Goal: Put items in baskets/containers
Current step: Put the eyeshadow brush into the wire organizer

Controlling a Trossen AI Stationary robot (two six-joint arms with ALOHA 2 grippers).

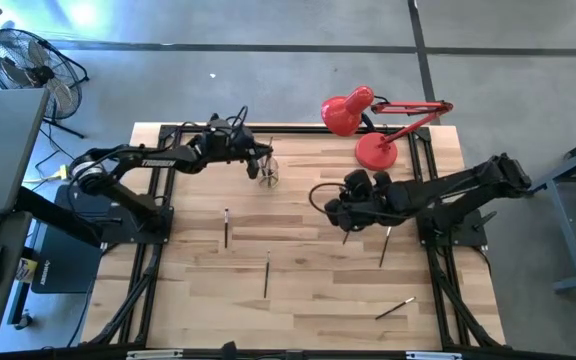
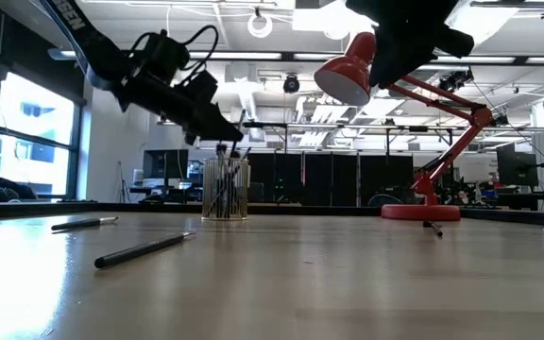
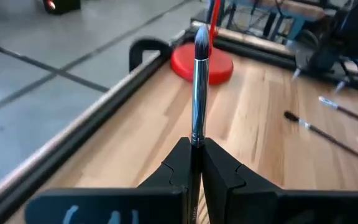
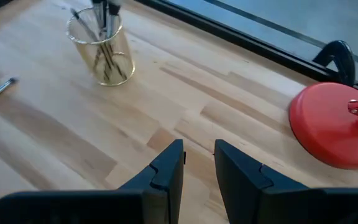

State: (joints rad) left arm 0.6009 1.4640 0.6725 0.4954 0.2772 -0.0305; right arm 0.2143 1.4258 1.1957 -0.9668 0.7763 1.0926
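White lettering can be read on the left arm in the low view.

Left gripper (image 3: 196, 163) fingers (image 3: 225, 174) clamp a black-handled brush (image 3: 198, 87).

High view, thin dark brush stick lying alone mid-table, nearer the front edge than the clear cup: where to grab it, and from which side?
Grip the thin dark brush stick mid-shaft, coming straight down from above with the fingers across its length. It lies flat on the wooden table with nothing touching it, so a side approach would probably just push it.
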